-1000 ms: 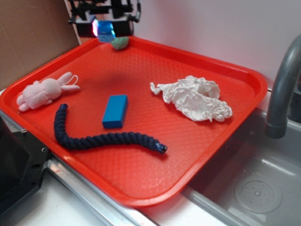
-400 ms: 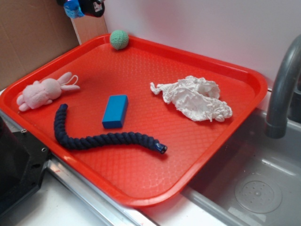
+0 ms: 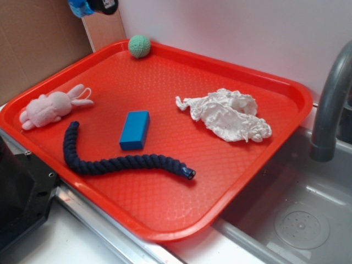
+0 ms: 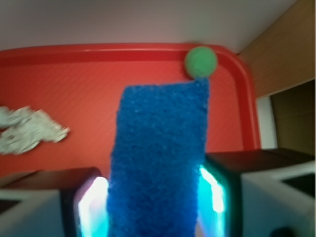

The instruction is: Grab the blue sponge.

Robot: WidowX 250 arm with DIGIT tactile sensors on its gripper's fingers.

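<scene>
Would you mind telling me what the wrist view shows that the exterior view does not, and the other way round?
Only the wrist view shows the grasp plainly: the blue sponge stands between the gripper fingers, its rough top facing the camera. Only the exterior view shows the pink bunny, the dark blue rope, the smooth blue block and the grey faucet; there the gripper is mostly cut off at the top edge. Both show the red tray, the green ball in its corner and the crumpled white cloth.
</scene>
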